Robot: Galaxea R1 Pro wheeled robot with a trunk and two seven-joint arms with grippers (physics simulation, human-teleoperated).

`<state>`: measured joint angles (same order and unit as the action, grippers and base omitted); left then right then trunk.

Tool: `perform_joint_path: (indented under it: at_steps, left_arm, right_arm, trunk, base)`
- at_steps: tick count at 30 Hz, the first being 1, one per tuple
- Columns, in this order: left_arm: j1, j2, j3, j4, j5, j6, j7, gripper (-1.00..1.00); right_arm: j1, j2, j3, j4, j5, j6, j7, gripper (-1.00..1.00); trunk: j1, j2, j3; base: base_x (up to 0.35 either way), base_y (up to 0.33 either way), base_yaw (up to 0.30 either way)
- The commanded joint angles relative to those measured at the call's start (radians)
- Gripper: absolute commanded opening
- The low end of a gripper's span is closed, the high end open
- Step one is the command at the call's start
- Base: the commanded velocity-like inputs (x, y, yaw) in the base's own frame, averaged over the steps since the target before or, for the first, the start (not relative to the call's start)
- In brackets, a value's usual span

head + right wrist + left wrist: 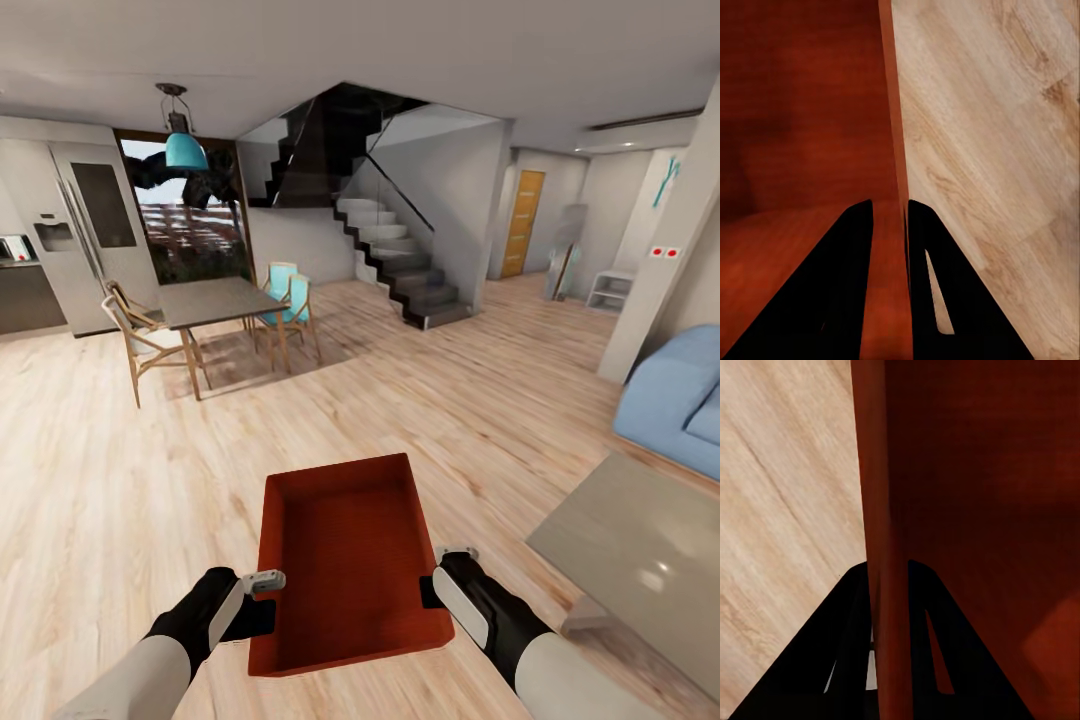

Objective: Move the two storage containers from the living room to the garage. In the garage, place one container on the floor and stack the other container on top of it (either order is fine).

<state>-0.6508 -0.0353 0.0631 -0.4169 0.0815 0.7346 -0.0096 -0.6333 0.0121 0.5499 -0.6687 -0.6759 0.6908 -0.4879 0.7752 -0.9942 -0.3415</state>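
Orange-red rectangular plastic storage container (345,560) held between both pincers: left gripper (262,580) and right gripper (452,556) each clamp a side wall

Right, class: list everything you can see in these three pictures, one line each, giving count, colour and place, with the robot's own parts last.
storage container: one, orange-red, held above the wood floor between both grippers.
dining table: one, grey top, left of the stairs.
chairs: at least three, wooden, two with teal backs, around the dining table.
pendant lamp: one, teal, above the dining table.
fridge: one, pale grey, far left.
stairs: one flight, dark with grey treads, centre back.
door: one, orange-brown, far right back.
sofa: one, blue, right edge.
coffee table: one, grey-beige, right foreground.
left gripper: black, clamping the container's left wall.
right gripper: black, clamping its right wall.
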Motion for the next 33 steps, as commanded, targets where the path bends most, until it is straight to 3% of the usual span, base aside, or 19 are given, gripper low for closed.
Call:
perform_joint_path:
  at_steps: [1, 17, 33]
  left_arm:
    - [-0.001, -0.002, 0.007, -0.002, 0.018, 0.005, 0.002, -1.00]
    - [-0.001, -0.003, 0.007, -0.002, 0.018, 0.005, 0.003, -1.00]
    - [-0.001, -0.003, 0.007, -0.002, 0.018, 0.005, 0.003, -1.00]
  right_arm:
    - [0.000, 0.000, 0.012, 0.000, -0.018, 0.004, -0.009, -1.00]
    - [0.000, 0.000, 0.012, 0.000, -0.018, 0.003, -0.009, -1.00]
    - [0.000, 0.000, 0.012, 0.000, -0.019, 0.004, -0.009, -1.00]
  trunk:
    - [0.001, -0.001, -0.001]
    - [0.001, -0.001, -0.001]
    - [0.001, -0.001, 0.007]
  base:
    - [0.300, 0.206, 0.000]
    - [0.300, 0.205, -0.012]
    - [0.300, 0.205, -0.244]
